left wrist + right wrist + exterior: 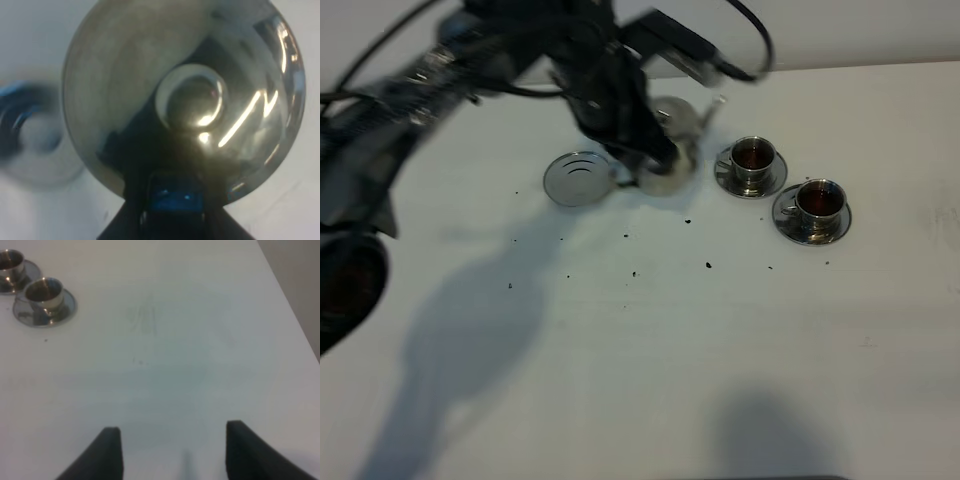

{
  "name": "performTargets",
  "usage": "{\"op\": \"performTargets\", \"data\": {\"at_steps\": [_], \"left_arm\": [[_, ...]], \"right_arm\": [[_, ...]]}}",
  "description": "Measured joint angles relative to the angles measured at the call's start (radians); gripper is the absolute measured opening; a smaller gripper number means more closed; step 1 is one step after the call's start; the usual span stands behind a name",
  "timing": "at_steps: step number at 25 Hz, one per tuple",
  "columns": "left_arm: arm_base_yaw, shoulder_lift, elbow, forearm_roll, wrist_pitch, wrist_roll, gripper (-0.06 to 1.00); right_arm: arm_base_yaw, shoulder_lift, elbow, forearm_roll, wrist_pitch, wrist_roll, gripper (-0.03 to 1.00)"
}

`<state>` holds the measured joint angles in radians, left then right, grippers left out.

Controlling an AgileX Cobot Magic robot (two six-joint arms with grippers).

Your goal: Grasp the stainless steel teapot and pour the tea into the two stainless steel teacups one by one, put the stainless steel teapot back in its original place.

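The stainless steel teapot [672, 148] sits just right of the flat round coaster [578, 178], low over or on the table; I cannot tell which. My left gripper [653, 152] reaches in from the upper left and is shut on the teapot's handle side. In the left wrist view the teapot's lid [150, 75] with its knob [192, 102] fills the picture, and the coaster [30, 135] is a blur beside it. The two stainless steel teacups [753, 158] [818, 203] stand on saucers to the right, both holding dark tea. My right gripper [172, 440] is open and empty over bare table.
Small dark drops [708, 265] dot the white table in front of the pot and cups. The left arm and its cables [440, 70] cross the upper left. In the right wrist view both cups [45, 296] [10, 261] show far off, and the table's edge [290, 305] runs beside.
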<state>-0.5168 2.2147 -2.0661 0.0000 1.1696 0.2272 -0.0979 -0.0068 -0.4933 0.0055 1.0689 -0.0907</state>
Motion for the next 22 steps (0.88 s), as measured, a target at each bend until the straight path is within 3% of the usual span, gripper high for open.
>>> {"op": "performTargets", "data": {"at_steps": [4,11,22], "left_arm": [[0.071,-0.014,0.000,0.013,0.019,-0.096,0.24],[0.159,-0.011,0.000,0.014,0.019,-0.155,0.24],[0.183,0.071,0.000,0.008,-0.018,-0.166,0.24]], "right_arm": [[0.000,0.000,0.000,0.000,0.000,0.000,0.45],[0.000,0.000,0.000,0.000,0.000,0.000,0.45],[0.000,0.000,0.000,0.000,0.000,0.000,0.45]]}}
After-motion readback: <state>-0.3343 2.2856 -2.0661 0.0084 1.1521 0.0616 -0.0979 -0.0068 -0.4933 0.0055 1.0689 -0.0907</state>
